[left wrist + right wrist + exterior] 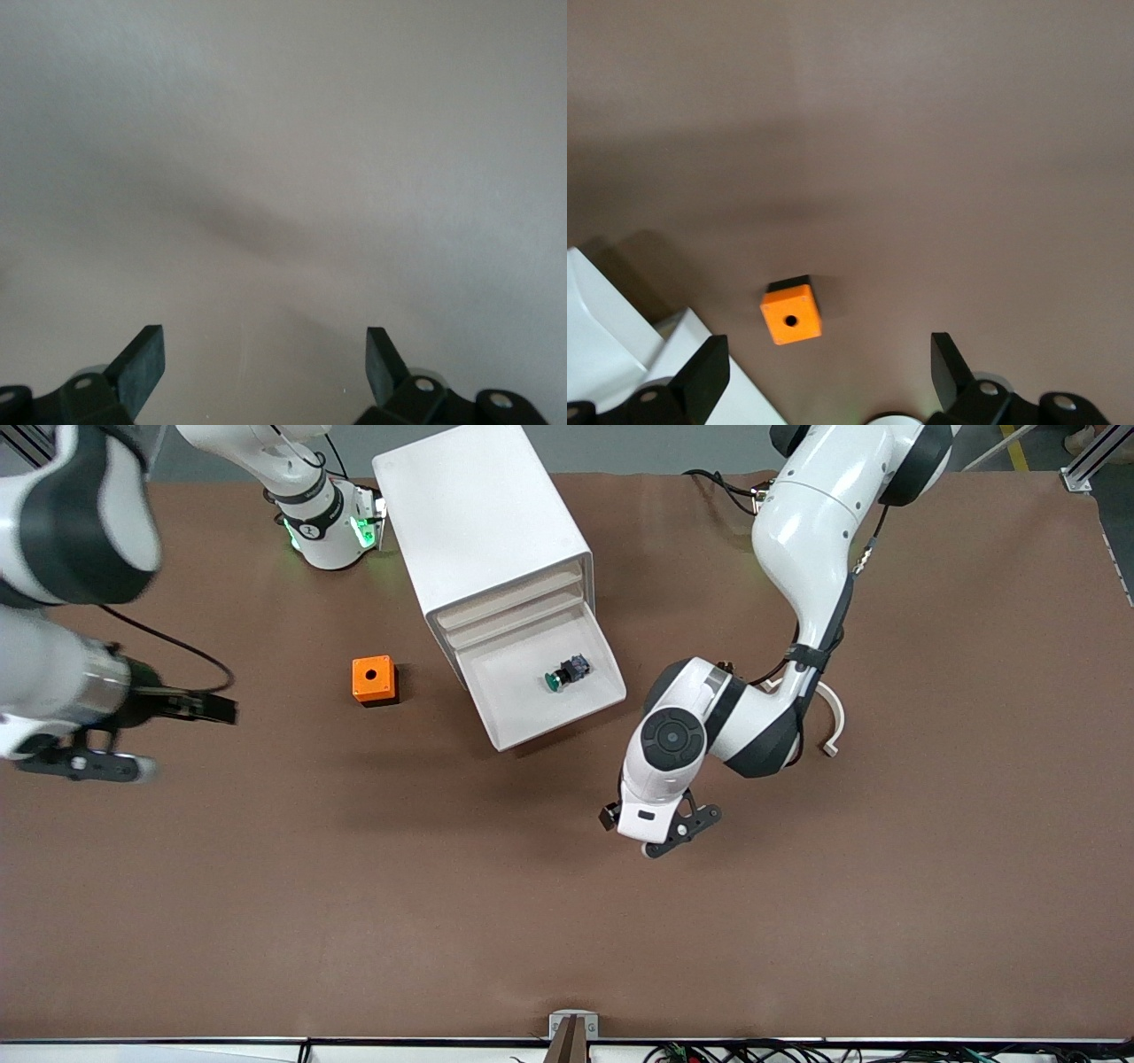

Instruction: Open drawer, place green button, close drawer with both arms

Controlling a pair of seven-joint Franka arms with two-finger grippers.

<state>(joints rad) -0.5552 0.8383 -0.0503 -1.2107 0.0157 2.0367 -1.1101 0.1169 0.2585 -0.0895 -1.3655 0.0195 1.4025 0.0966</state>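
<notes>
Left claw (pixel 660 834) wide over bare brown surface (pixel 443 886), right claw (pixel 89 762) wide too, small green-capped push button (pixel 567 672) lying in pulled-out shallow white drawer (pixel 540 682), beside orange cube (pixel 373 679).

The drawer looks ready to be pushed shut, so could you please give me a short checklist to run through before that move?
1. Button lies inside the open drawer: ok.
2. Nothing sticks up over the drawer's rim: ok.
3. Left gripper open and holding nothing, over bare table: ok.
4. Right gripper open and holding nothing, above the orange cube: ok.
5. A gripper lined up at the drawer's front: not ok.
</notes>
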